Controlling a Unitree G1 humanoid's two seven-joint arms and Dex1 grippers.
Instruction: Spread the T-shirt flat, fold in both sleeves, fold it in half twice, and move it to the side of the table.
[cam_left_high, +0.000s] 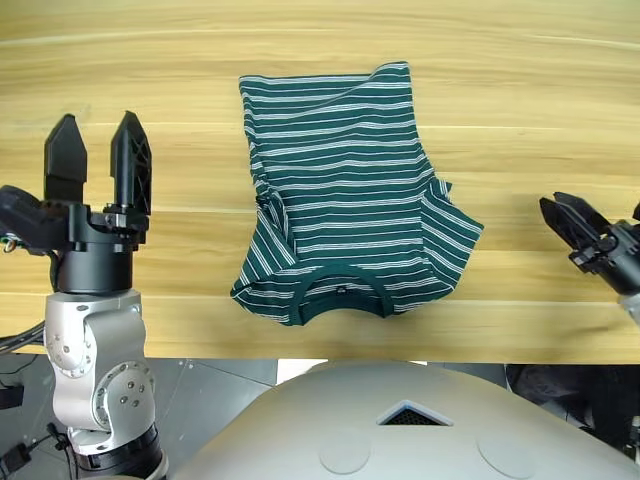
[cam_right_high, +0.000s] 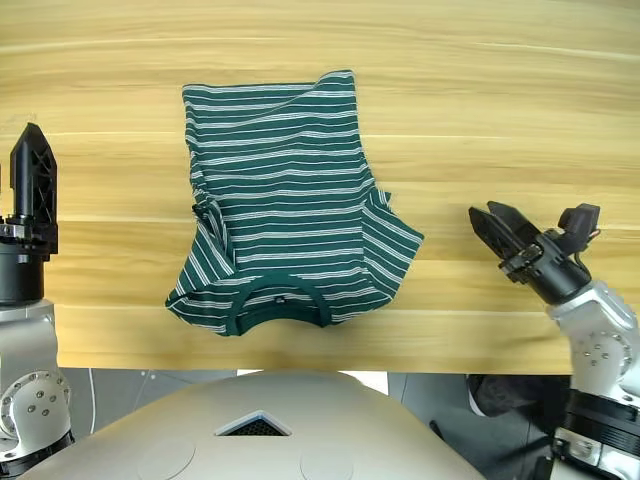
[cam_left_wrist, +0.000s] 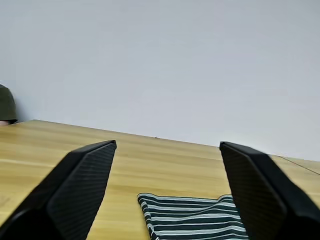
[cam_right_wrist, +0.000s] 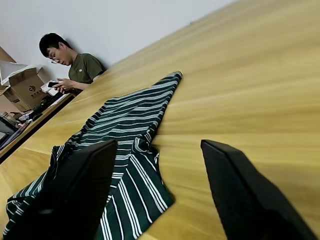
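Head stereo downward, wrists outward, sharing T-shirt (cam_left_high: 345, 190)

Silver screw-studded arms (cam_left_high: 92, 345), black wedge-fingered end effectors (cam_left_high: 98, 125)

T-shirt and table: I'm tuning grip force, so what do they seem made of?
The T-shirt looks like soft knit fabric, likely cotton jersey, matte; it wrinkles and bunches along its sides. The table looks like wood or wood-look laminate, smooth with a light sheen; pale grain streaks run along it.

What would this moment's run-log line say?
T-shirt: on table, collar toward robot, not yet halved | left gripper: open, empty, beside T-shirt | right gripper: open, empty, beside T-shirt
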